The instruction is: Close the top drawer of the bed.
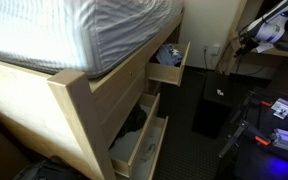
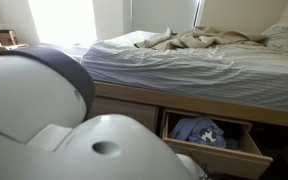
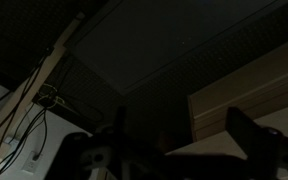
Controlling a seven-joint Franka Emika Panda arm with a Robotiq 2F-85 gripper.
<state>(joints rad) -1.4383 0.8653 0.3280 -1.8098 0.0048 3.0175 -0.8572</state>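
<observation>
The bed [image 1: 69,105] is a tall light-wood frame with a striped sheet; it also shows in an exterior view [image 2: 134,95]. Its top drawer [image 1: 170,70] stands pulled out, with bluish cloth inside, and shows from the front in an exterior view [image 2: 216,158]. In the wrist view my gripper [image 3: 184,135] is open and empty, its two dark fingers spread wide. Pale wood panels [image 3: 246,95] lie behind the right finger; I cannot tell which drawer they belong to. What looks like the arm [image 1: 259,35] shows at the upper right, apart from the drawers.
Below the top drawer, a drawer with dark clothing [image 1: 136,120] and the lowest drawer [image 1: 144,150] are also pulled out. A dark desk with gear [image 1: 279,105] stands across a narrow dark floor gap. The robot's white body [image 2: 54,120] fills the left foreground. Cables [image 3: 29,110] hang at the left.
</observation>
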